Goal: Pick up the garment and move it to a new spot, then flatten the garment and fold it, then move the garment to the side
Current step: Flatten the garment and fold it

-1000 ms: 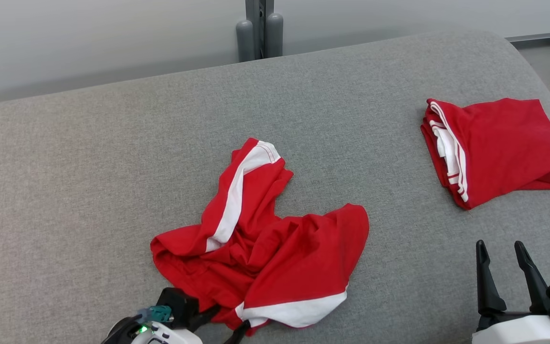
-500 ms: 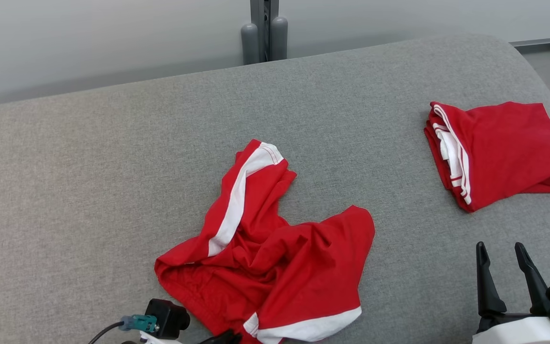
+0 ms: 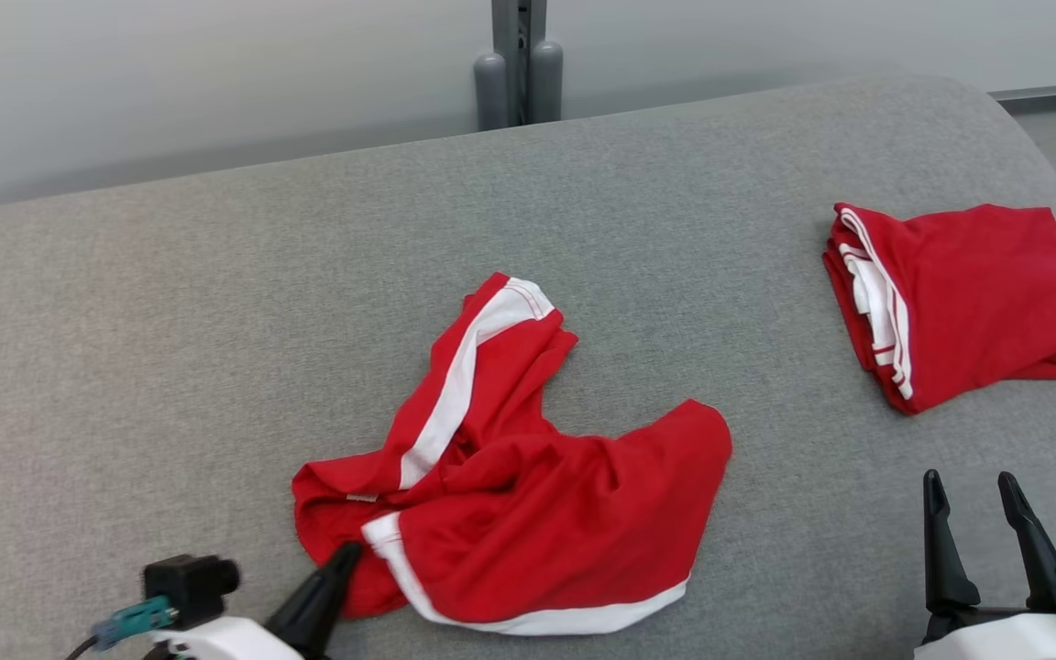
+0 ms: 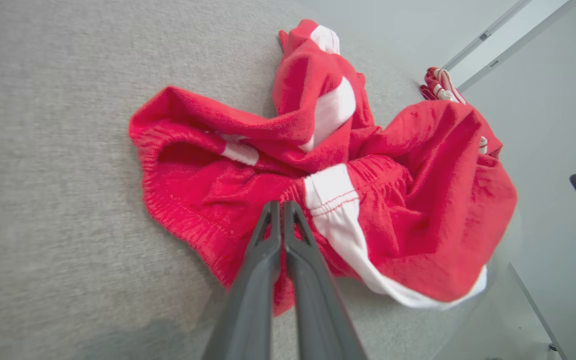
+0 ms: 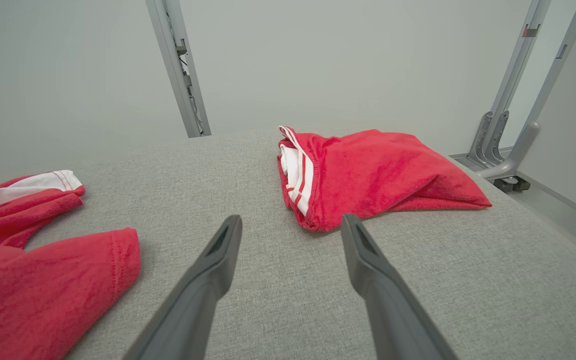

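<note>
Since 1 second ago the left gripper has closed and swung left, dragging a white-hemmed corner of the garment over the red heap, which lies mid-way across the padded bench. At the lower right the right gripper hangs with jaws spread, near a folded red garment. In the left wrist view the jaws are pressed together, pinching a fold beside the white band. In the right wrist view the spread jaws hold nothing. The grasp looks made; lifting to a new spot is probably next.

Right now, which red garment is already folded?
The folded garment at the far right: a flat, squared stack. The crumpled garment in the middle, pinched by the left gripper, lies bunched.
</note>
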Controlling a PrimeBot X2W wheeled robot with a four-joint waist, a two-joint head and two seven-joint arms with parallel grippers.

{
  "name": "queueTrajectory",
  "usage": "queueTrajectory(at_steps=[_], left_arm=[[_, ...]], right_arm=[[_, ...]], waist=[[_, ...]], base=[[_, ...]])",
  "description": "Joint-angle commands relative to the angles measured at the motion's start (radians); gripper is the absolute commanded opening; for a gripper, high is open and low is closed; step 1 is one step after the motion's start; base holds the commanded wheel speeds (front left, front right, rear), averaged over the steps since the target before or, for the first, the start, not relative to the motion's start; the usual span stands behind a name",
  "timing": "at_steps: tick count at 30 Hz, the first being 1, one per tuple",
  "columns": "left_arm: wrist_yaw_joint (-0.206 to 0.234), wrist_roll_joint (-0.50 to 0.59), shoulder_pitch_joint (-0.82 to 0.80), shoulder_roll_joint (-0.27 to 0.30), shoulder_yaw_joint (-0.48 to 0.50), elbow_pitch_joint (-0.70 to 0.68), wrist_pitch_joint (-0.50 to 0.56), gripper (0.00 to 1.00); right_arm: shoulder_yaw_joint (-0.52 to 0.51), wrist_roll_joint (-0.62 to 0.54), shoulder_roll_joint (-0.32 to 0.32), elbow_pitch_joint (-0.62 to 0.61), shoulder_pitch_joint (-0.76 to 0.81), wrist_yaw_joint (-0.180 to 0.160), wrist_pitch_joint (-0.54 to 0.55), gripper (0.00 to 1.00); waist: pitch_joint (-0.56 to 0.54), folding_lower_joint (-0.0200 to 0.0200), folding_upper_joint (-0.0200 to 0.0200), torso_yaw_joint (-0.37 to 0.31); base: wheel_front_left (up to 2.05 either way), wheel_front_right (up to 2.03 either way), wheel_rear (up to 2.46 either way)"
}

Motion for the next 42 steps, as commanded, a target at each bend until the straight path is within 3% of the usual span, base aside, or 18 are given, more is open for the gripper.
queueTrajectory(at_steps=[1,8,9,10,11,13,16,20,23,26,29,33,37,42], left_arm=[[0.016,-0.008,0.019,0.014,0.025,0.007,-0.025,0.00],[0.046,-0.026,0.085,0.041,0.063,0.036,-0.070,0.00],[0.048,-0.024,0.092,0.044,0.062,0.035,-0.070,0.30],[0.050,-0.023,0.099,0.048,0.058,0.033,-0.068,0.76],[0.053,-0.024,0.109,0.050,0.052,0.030,-0.059,1.00],[0.066,-0.021,0.122,0.060,0.045,0.009,-0.044,1.00],[0.122,0.008,0.129,0.103,0.048,-0.073,-0.015,1.00],[0.203,0.055,0.122,0.170,0.050,-0.292,0.037,1.00],[0.227,0.128,0.060,0.200,0.002,-0.468,0.110,1.00],[0.210,0.179,-0.039,0.136,-0.092,-0.547,0.202,1.00],[0.193,0.241,-0.134,0.097,-0.161,-0.520,0.266,1.00],[0.148,0.278,-0.268,-0.052,-0.279,-0.391,0.357,1.00],[0.123,0.336,-0.359,-0.110,-0.340,-0.218,0.411,1.00],[0.104,0.346,-0.393,-0.123,-0.362,-0.084,0.428,1.00]], right_arm=[[-0.002,-0.004,-0.004,-0.002,0.014,0.000,-0.005,1.00],[-0.004,-0.013,-0.005,-0.001,0.009,0.000,-0.005,1.00],[-0.004,-0.014,-0.005,-0.001,0.009,0.000,-0.005,1.00],[-0.003,-0.016,-0.005,-0.002,0.008,0.000,-0.005,1.00],[-0.002,-0.016,-0.005,-0.001,0.007,0.000,-0.005,1.00],[0.000,-0.017,-0.005,-0.001,0.007,0.000,-0.005,1.00],[0.004,-0.014,-0.005,-0.001,0.002,0.000,-0.005,1.00],[0.005,-0.007,-0.005,0.001,0.004,0.000,-0.005,1.00],[0.006,0.001,-0.005,0.001,-0.008,0.000,-0.005,1.00],[0.017,0.012,-0.004,0.003,-0.023,0.000,-0.005,1.00],[0.028,0.023,-0.005,0.006,-0.037,0.000,-0.005,1.00],[0.041,0.046,-0.005,0.008,-0.061,0.000,-0.005,1.00],[0.046,0.065,-0.004,0.012,-0.071,0.000,-0.005,1.00],[0.034,0.082,-0.004,0.020,-0.066,0.000,-0.005,1.00]], waist=[[-0.003,0.0000,0.0000,0.010],[-0.007,0.0000,0.0000,0.041],[-0.006,0.0000,0.0000,0.045],[-0.006,0.0000,0.0000,0.048],[-0.006,0.0000,0.0000,0.050],[-0.005,0.0000,0.0000,0.051],[-0.003,0.0000,0.0000,0.048],[0.001,0.0000,0.0000,0.037],[0.014,0.0000,0.0000,0.022],[0.034,0.0000,0.0000,0.004],[0.049,0.0000,0.0000,-0.016],[0.077,0.0000,0.0000,-0.061],[0.096,0.0000,0.0000,-0.110],[0.106,0.0000,0.0000,-0.142]], base=[[0.00,0.00,0.00],[0.00,0.00,0.00],[0.00,0.00,0.00],[0.00,0.00,0.00],[0.00,0.00,0.00],[0.00,0.00,0.00],[0.00,0.00,0.00],[0.00,0.00,0.00],[0.00,0.00,0.00],[0.00,0.00,0.00],[0.00,0.00,0.00],[0.00,0.00,0.00],[0.00,0.00,0.00],[0.00,0.00,0.00]])
